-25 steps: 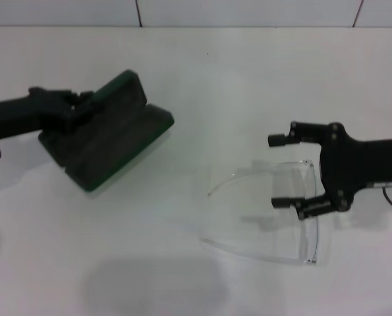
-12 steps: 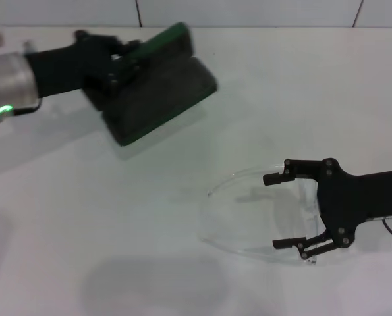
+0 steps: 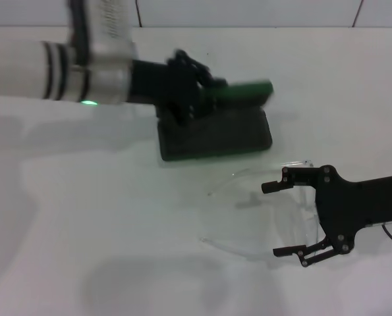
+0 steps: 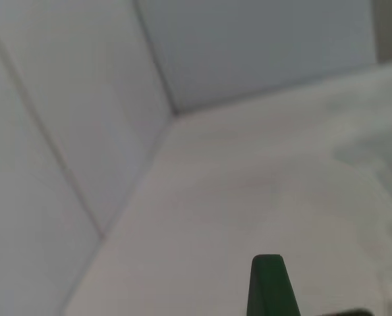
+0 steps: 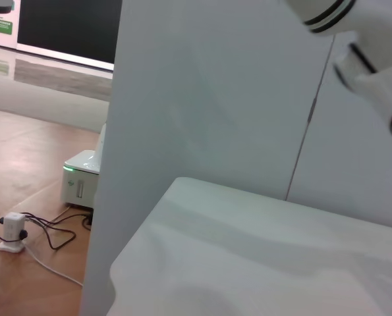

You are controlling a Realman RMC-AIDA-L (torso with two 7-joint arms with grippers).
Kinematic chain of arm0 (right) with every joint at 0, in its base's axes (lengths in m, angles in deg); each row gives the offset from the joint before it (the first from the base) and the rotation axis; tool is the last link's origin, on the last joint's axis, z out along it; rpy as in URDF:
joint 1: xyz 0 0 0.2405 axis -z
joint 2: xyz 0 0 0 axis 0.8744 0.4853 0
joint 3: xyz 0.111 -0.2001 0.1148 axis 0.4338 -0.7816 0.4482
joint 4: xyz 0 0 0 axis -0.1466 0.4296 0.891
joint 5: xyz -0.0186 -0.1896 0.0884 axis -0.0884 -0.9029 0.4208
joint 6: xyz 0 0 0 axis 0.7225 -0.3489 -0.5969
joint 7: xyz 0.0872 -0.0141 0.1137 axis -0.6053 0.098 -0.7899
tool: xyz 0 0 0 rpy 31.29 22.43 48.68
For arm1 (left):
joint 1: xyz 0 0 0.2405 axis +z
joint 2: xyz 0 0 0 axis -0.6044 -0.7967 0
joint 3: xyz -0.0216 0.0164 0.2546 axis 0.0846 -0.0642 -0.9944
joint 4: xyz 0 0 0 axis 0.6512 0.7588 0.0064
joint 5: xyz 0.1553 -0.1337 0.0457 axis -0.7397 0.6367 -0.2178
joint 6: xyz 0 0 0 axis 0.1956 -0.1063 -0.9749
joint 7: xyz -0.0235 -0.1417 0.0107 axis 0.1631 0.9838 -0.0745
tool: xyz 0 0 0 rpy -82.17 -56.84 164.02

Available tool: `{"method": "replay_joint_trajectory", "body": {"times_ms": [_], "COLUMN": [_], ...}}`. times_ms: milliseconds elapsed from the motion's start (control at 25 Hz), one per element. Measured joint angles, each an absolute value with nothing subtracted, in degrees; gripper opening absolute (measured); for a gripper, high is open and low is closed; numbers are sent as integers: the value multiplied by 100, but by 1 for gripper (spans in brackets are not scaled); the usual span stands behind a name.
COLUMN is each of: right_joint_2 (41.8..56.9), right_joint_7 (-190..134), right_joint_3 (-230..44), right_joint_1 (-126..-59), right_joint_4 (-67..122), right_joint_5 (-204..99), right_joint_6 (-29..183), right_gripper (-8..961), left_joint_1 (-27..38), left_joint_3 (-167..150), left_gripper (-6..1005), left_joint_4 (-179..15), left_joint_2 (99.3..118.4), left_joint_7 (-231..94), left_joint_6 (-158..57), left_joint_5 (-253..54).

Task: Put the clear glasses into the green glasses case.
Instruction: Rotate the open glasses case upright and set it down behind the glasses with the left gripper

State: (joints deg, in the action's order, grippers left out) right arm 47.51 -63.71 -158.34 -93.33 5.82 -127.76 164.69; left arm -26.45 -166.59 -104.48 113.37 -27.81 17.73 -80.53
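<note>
The green glasses case (image 3: 215, 135) stands open at the table's middle, dark lining up, its lid (image 3: 245, 90) raised. My left gripper (image 3: 199, 92) is shut on the lid's left end. A green edge of the lid (image 4: 269, 289) shows in the left wrist view. The clear glasses (image 3: 242, 249) lie just in front and to the right of the case, arms pointing left. My right gripper (image 3: 271, 219) is open, one finger beside each arm near the lens, closed on nothing.
The white table (image 3: 116, 230) runs back to a tiled wall (image 3: 248, 12). The left arm's white forearm (image 3: 64, 66) stretches over the table's back left. The right wrist view shows wall panels, the table top (image 5: 248, 250), that forearm (image 5: 367, 46) and the floor beyond with some cables.
The left gripper has carried the open case from the back left toward the middle, close to the glasses. The right gripper has drifted nearer the front edge, still open around the glasses.
</note>
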Motion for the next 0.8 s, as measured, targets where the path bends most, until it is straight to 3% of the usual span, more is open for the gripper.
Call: {"method": "replay_joint_trajectory", "body": {"times_ms": [320, 800], "right_joint_2": [4758, 4772], "right_joint_7": [-6384, -6393], "right_joint_3": [-15834, -15831], "right_joint_1": [-9371, -9355], "right_joint_4": [582, 598], "right_joint_5": [-12839, -12840], "right_joint_6": [16445, 16424], "right_gripper": [858, 858], "left_joint_1": [-2970, -2907], "left_joint_3": [-16659, -16648], "left_gripper": [211, 210], "left_joint_4": [-9772, -9482], "left_joint_2": [11357, 11362], "left_joint_7": [-2690, -2969], "left_joint_6": [1180, 453], "left_joint_5": [-8684, -8546]}}
